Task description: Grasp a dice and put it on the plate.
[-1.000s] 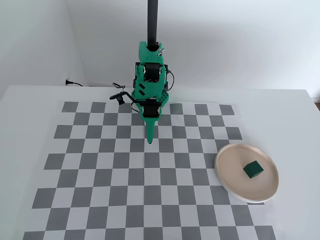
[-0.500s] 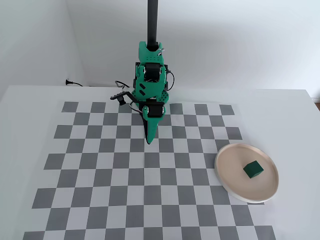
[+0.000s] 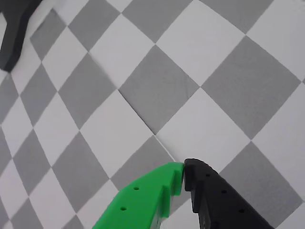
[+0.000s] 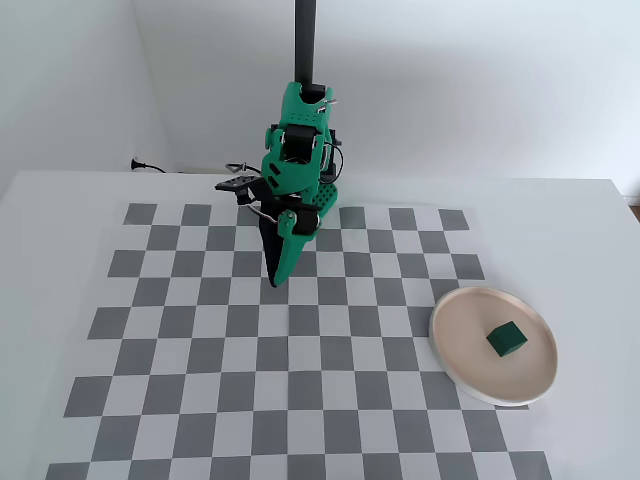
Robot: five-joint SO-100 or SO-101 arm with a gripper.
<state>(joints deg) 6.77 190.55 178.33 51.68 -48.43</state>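
Dice (image 4: 506,340) on plate (image 4: 470,375), task looks done. Hand (image 3: 184,174) closed, empty, over checkered table (image 4: 60,230), well apart. Next: nothing but park arm.

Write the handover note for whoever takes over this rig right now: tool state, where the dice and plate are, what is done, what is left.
Tool: shut and empty, tips together over the checkered mat, away from the plate.
Dice: resting on the plate, to the right of the mat in the fixed view.
Done: dice is on the plate, released.
Left: nothing apparent; perhaps just park the arm.
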